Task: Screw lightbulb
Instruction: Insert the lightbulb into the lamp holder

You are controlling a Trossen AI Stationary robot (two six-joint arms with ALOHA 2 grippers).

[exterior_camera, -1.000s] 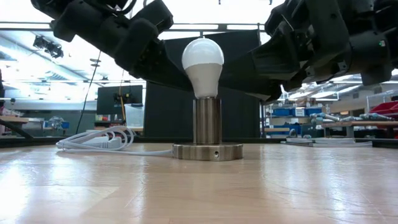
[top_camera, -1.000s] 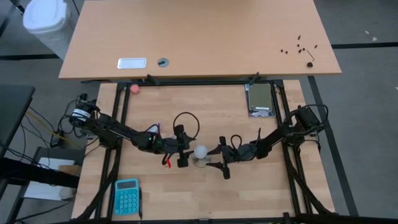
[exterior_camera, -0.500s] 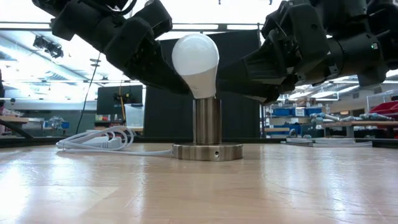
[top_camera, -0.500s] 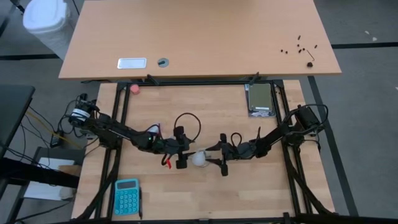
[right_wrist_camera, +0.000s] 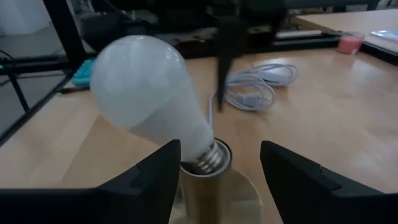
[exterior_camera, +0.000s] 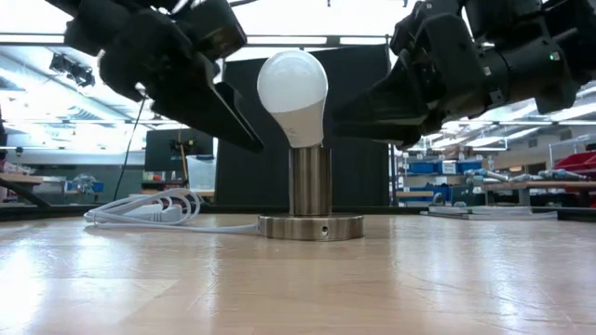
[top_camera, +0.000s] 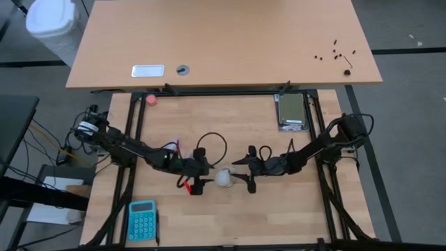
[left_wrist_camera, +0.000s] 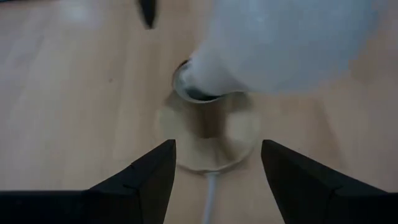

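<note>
The bulb (exterior_camera: 292, 93) sat tilted in the mouth of the socket (exterior_camera: 310, 191), its globe leaning toward the left arm and its screw base only partly inside the metal tube. The socket stood upright on its round base near the middle of the table (top_camera: 293, 209), and from above the bulb (top_camera: 223, 178) showed as a white spot between the two arms.

The left end effector (top_camera: 197, 171) was just left of the bulb with its fingers spread apart and nothing held between them. In its wrist view the two dark fingers (left_wrist_camera: 138, 182) stood wide on either side of the socket base, with the bulb (left_wrist_camera: 280, 43) looming close and the socket rim (left_wrist_camera: 196, 90) visible under it.

The right end effector (top_camera: 245, 173) was just right of the bulb, likewise open and gripping nothing. Its wrist view showed the fingers (right_wrist_camera: 149, 183) apart, the bulb (right_wrist_camera: 149, 99) leaning out of the socket (right_wrist_camera: 208, 180) between them, and its threaded base exposed above the rim.

A white cord (exterior_camera: 149, 209) lay coiled on the table to the left of the socket. A teal calculator (top_camera: 142, 219) lay at the near left edge, a pink ball (top_camera: 150, 99) at the far left, and a grey device (top_camera: 292, 111) at the far right.
</note>
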